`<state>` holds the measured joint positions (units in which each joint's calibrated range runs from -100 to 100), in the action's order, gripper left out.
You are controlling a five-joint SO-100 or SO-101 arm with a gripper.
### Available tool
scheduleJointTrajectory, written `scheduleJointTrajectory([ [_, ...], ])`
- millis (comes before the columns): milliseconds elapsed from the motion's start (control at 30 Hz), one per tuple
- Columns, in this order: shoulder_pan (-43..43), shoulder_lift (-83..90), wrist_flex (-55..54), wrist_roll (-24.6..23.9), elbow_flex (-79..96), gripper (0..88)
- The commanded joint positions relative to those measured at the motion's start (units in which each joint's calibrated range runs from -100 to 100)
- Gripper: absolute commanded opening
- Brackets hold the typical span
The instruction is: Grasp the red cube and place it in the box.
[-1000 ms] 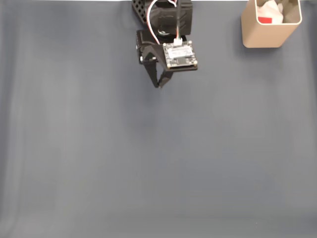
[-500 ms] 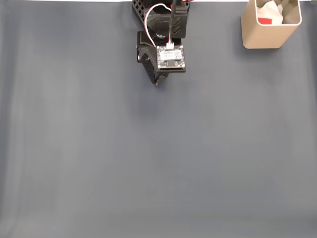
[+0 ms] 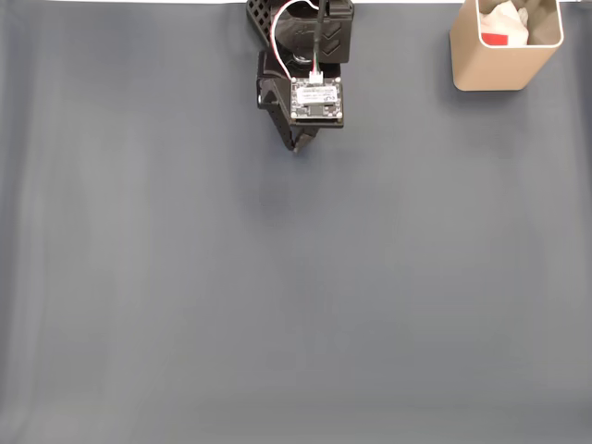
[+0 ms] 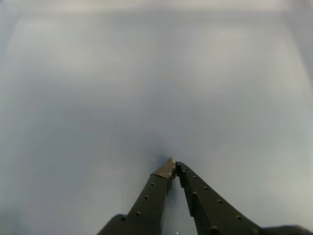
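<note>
The red cube (image 3: pixel 495 39) sits inside the box (image 3: pixel 499 67), showing as a small red patch against the tan interior near the left inner wall in the fixed view, so by the look of things the placing is already done. Beside it in the box lies something pale and crumpled, white or light pink, which is too small to identify. The box stands upright at the top right corner of the grey counter (image 3: pixel 296 296), well apart from the arm, its opening facing up so things can be dropped in from above. The end effector (image 4: pixel 172 165) is pressed together with nothing between its tips; in the wrist view the two dark fingers meet at a point over bare grey surface. In the fixed view the arm is folded in close to its base at the top centre, its tips pointing down toward the counter, which I judge to be a resting pose with the job complete.
</note>
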<state>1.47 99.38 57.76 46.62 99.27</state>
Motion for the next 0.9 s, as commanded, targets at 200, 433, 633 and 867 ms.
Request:
scheduleJointTrajectory([
  [200,-1.0,0.5,11.4,-0.1,0.5,0.1],
  [433,-1.1,0.5,14.7,0.4,0.5,0.6],
  [633,-1.1,0.5,18.0,1.3,0.5,0.6],
  [867,-1.1,0.5,18.3,0.2,0.5,0.6],
])
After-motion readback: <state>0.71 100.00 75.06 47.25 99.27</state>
